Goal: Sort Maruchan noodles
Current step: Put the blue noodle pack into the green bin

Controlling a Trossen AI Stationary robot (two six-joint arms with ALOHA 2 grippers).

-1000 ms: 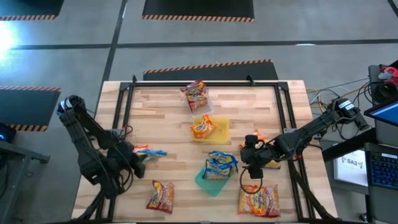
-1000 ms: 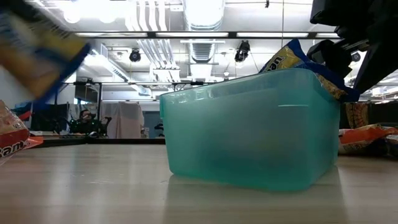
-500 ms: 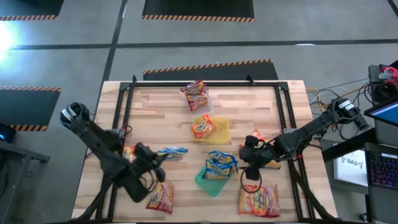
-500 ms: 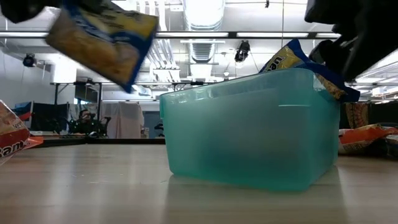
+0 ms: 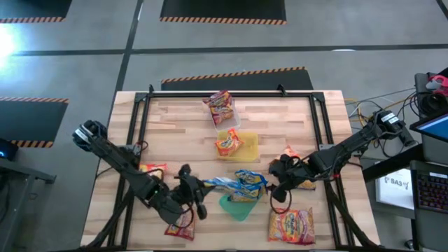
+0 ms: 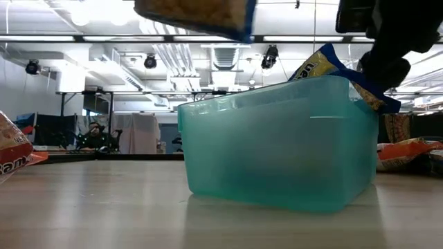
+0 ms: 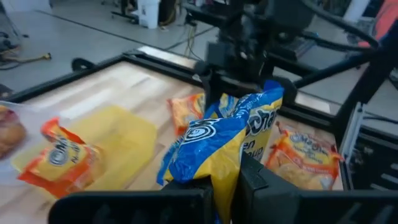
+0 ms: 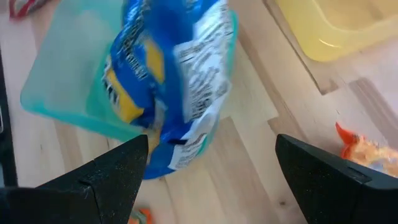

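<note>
My left gripper (image 5: 201,187) (image 7: 227,186) is shut on a blue and yellow noodle packet (image 5: 222,183) (image 7: 214,140), held in the air at the left rim of the green tray (image 5: 236,205) (image 6: 277,145). In the low view this packet (image 6: 197,12) hangs above the tray. A second blue packet (image 5: 250,183) (image 8: 168,81) leans in the tray, its top sticking out over the rim. My right gripper (image 5: 276,192) (image 8: 211,144) stands open just right of the tray, touching nothing. My left gripper pinches the blue and yellow packet by one end (image 7: 222,173) between its two fingers. The fingers come nearly level from the table's left. The packet sticks out past them toward the right, lifted clear of table and tray.
A red packet lies in the clear tray (image 5: 222,106) at the far side. An orange packet (image 5: 227,143) lies on the yellow tray (image 5: 246,145). Loose packets lie at the left (image 5: 152,169), near left (image 5: 180,225), near right (image 5: 290,225) and under the right arm (image 5: 299,176).
My left gripper has swung from the table's left side toward the right, up to the green tray, staying shut on the blue and yellow packet. Its wrist has rolled, and the packet has turned with it. My right gripper has rolled in place, still open.
</note>
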